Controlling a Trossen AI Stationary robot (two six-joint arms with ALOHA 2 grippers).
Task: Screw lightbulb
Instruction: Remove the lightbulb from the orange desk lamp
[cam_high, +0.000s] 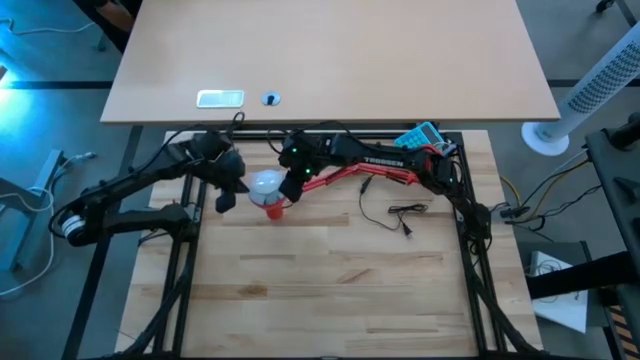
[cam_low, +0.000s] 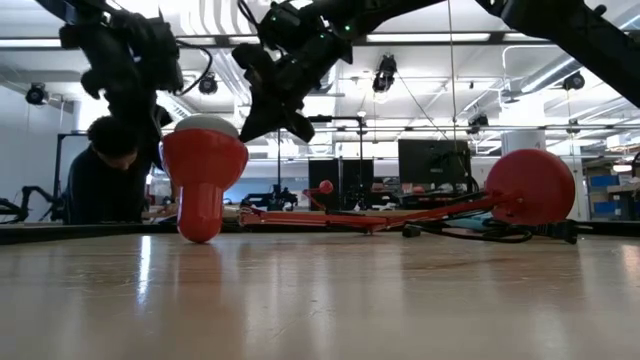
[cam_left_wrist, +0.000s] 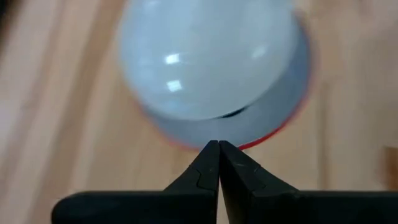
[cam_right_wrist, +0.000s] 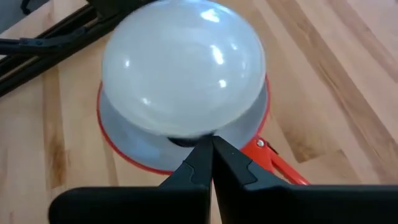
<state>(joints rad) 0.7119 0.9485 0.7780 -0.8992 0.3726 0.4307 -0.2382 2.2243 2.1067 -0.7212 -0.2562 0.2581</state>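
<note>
Lightbulb (cam_right_wrist: 183, 71): white dome sitting in the mouth of the red lamp shade (cam_low: 203, 165), dome upward, screw base hidden inside the shade. The shade opens upward; its white inside shows as a ring around the bulb in both wrist views. Whether the bulb is threaded in or only resting, cannot tell.

Right gripper (cam_right_wrist: 211, 144): fingers pressed together, holding nothing. Tips sit just above the shade's rim, at the bulb's lower edge; touching or a hair apart, cannot tell. In the low view this gripper (cam_low: 262, 122) hangs just beside the bulb, angled down toward it.

Left gripper (cam_left_wrist: 218, 147): fingers pressed together as well, empty. The bulb lies directly ahead of its tips, very near, on the side opposite the right gripper. In the high view the bulb (cam_high: 265, 183) lies between the two grippers.

Lamp: red jointed arm (cam_high: 345, 176) runs away from the shade along the wooden table (cam_high: 330, 280), passing under the right arm, to a round red lamp base (cam_low: 530, 186) standing on edge well apart from both grippers. Black cable (cam_high: 395, 215) loose on the table near it.

Beyond the table, behind the left gripper in the low view: a person (cam_low: 105, 180) in dark clothing, bent forward.
</note>
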